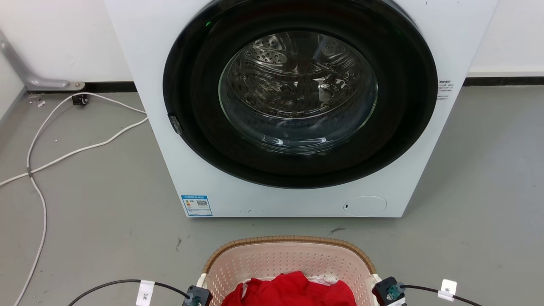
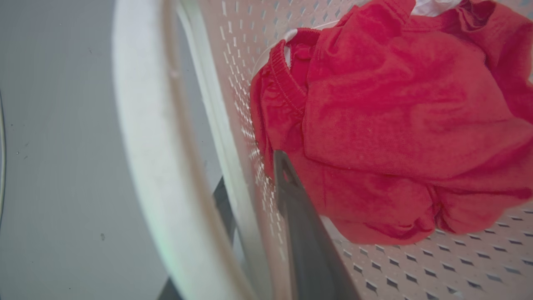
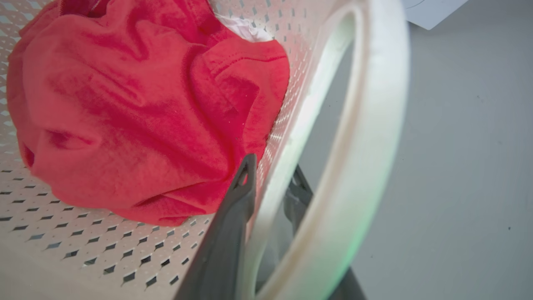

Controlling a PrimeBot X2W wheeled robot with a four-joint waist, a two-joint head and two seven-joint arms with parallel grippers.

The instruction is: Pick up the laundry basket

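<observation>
**Both claws straddle the basket's side walls, washer ahead**

From the head view we get the room. A white washing machine (image 1: 204,178) with a round dark door (image 1: 297,91), shut, stands on a grey floor (image 1: 106,212) against a white wall (image 1: 63,38). A white cable (image 1: 85,146) trails over the floor on the machine's left.

The laundry basket (image 1: 289,259) is at the bottom middle of that view, near the machine's front but apart from it, with its near half cut off by the edge. A red garment (image 1: 293,291) lies piled in it over a bit of white cloth (image 1: 323,279). A dark wrist block (image 1: 197,295) sits just beside each side of the basket, each with a black cable (image 1: 123,282) carrying a white tag.

The wrist views add the fingers.
- **Left claw** (image 2: 250,171): one dark finger is inside the basket, along the perforated wall, with its tip at the red garment. The other is outside the wall, in the gap between the wall and the left white handle (image 2: 141,146).
- **Right claw** (image 3: 272,164): same layout, mirrored. The inner finger is beside the garment and the outer one is in the gap behind the right white handle (image 3: 374,125).

On both claws the fingers sit close to the wall on either side. We cannot tell whether they are pressing on it. We also cannot tell whether the basket's bottom is on the floor.
</observation>
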